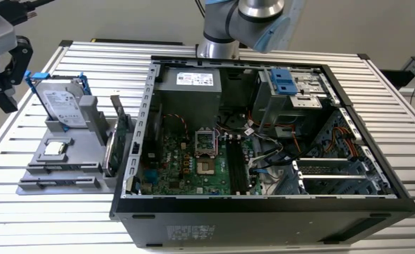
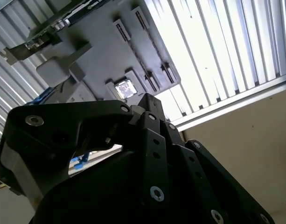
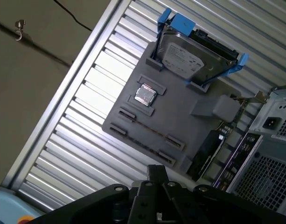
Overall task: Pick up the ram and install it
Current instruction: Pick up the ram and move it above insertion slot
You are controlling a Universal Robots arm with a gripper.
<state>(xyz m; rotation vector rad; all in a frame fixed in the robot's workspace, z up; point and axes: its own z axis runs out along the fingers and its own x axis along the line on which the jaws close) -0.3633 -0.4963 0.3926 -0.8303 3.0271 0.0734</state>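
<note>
Hanging above the table [image 1: 52,222] at the exterior view's left, the pincer [image 1: 1,79] (released or clenched, I cannot tell) sits apart from the ram [image 3: 146,128], which seems to stand edgewise in the grey holder's [image 3: 180,121] slot, long axis along the edge opposite the hard drive [image 3: 189,58]

Open worktop [image 1: 24,222] lies at 6 and 9 o'clock of the gray holder [image 1: 84,154] in the exterior view, and there your tool [image 3: 156,173] has room to pass. The holder's flat middle lies open from above. At 12 o'clock the hard drive [image 1: 61,106] stands upright in its blue bracket. Along the 3 o'clock edge the green expansion card [image 1: 120,124] stands on edge, the computer case [image 1: 145,116] wall just beside it.
</note>
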